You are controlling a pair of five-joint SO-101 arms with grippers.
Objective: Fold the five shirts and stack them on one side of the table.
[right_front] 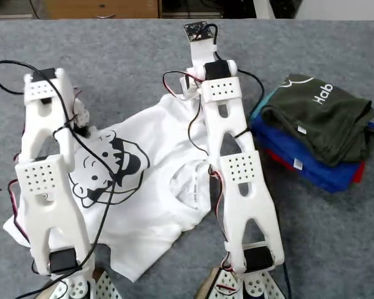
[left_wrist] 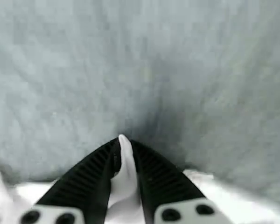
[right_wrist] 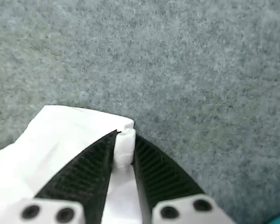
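A white shirt [right_front: 156,143] with a black cartoon print lies spread and rumpled on the grey table [right_front: 336,237], between the two arms. My left gripper [left_wrist: 123,140] is shut on a fold of the white shirt [left_wrist: 123,179], just above the table surface. In the high view it sits at the shirt's left edge [right_front: 82,123]. My right gripper [right_wrist: 125,136] is shut on the corner of a white shirt edge [right_wrist: 60,135]. In the high view it is at the shirt's far edge [right_front: 184,90].
Several folded shirts form a stack [right_front: 318,124] at the table's right side: dark green on top, then blue, red below. Both white arms stretch from the near edge across the shirt. A wooden cabinet [right_front: 106,7] stands beyond the far edge.
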